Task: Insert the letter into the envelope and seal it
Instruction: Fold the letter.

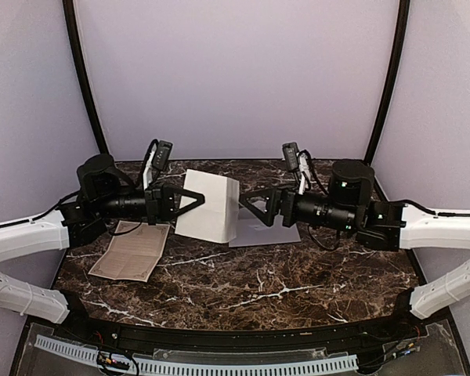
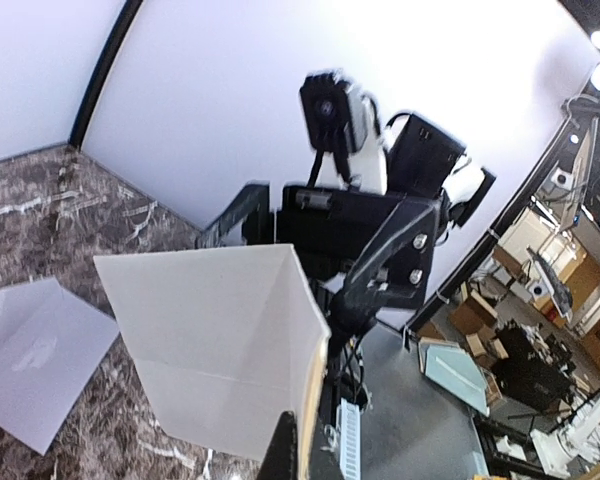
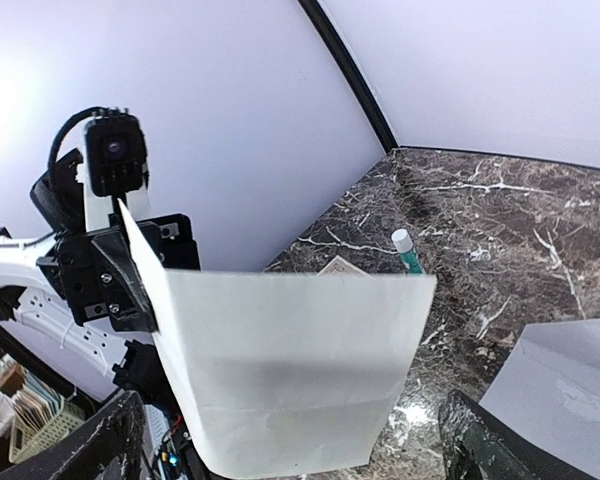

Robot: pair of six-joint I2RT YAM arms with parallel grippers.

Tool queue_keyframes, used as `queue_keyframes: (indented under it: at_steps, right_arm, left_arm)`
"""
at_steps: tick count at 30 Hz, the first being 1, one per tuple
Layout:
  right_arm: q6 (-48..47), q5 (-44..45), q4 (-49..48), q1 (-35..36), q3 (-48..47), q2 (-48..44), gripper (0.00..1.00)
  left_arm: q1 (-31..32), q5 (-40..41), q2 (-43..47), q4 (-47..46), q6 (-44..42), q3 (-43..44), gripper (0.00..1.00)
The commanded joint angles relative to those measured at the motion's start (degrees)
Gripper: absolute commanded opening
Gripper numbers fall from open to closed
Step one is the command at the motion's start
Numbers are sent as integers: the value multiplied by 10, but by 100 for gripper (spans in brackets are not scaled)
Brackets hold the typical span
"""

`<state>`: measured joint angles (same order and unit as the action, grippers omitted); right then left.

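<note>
Flat on the dark marble table (image 1: 258,290), right of centre and toward the far side: the envelope (image 1: 260,235), pale grey-lavender, partly beneath the right gripper (image 1: 249,204). Same pale shape at lower left from the left wrist, at the lower right corner from the right wrist.

Just left of the envelope, lifted off the marble: a white folded sheet (image 1: 207,205), upright, one crease across it. Lower right corner over the envelope's left edge in the top view, touching or not, cannot tell.

Clamped on the left edge of the white folded sheet: the left gripper (image 1: 194,200), arm reaching in level from the left, sheet carried in the air.

Facing it from the right: the right gripper, fingers (image 3: 100,445) spread wide, tips close to the sheet's right edge, nothing between them gripped. From its own camera, the fingers at the two bottom corners and the sheet hanging across ahead.

Near left, under the left arm: a tan ornate-bordered sheet (image 1: 131,251), flat, well apart from the envelope.

Beyond the held sheet in the right wrist view: a white-capped teal stick (image 3: 408,250) on the marble, beside a corner of the tan sheet.
</note>
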<state>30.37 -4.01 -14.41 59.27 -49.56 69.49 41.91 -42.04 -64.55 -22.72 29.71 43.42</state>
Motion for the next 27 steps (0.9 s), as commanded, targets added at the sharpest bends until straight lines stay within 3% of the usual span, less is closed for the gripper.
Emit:
queue_keyframes:
  at_steps: [1,5,14,20,27]
  right_arm:
    - [77,8,-88,6,24,17,99]
    - [65,-60,-165,14,14,49,99]
    - [28,-150,-208,24,-51,107,96]
    - [32,-158,-229,25,-56,117,76]
    - [37,-163,-251,27,-59,124,42]
  left_arm:
    - [1,50,12,-147,56,-29,0]
    - [5,34,5,-205,84,-44,0]
    - [16,11,-10,-243,98,-44,0]
    - [24,-3,-26,-273,114,-47,0]
    - [27,-6,-36,-287,118,-49,0]
